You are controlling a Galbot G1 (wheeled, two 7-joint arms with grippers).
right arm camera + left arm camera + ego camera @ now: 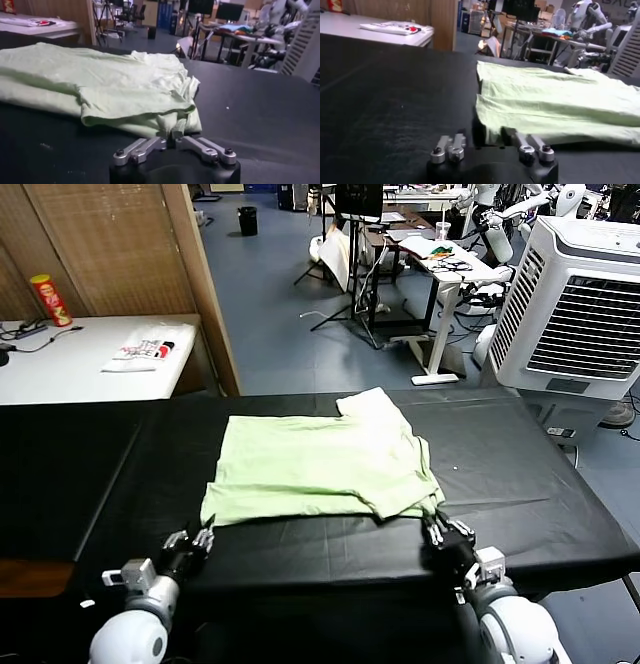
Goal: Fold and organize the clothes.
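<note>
While both tools sit at the near hem, the shirt lies partly folded, flat mid-bench. Right tool is pinched tight on the hem's right corner. Left tool looks partly closed at the left corner; can't tell if it's got cloth. Step looks like the hem grab; next prob. a pull toward the robot, then release.

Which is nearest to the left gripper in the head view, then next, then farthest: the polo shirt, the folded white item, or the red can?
1. Polo shirt: its near left corner sits at the left gripper.
2. Folded white item: on the white table, farther back.
3. Red can: farthest, at that table's far left.
</note>
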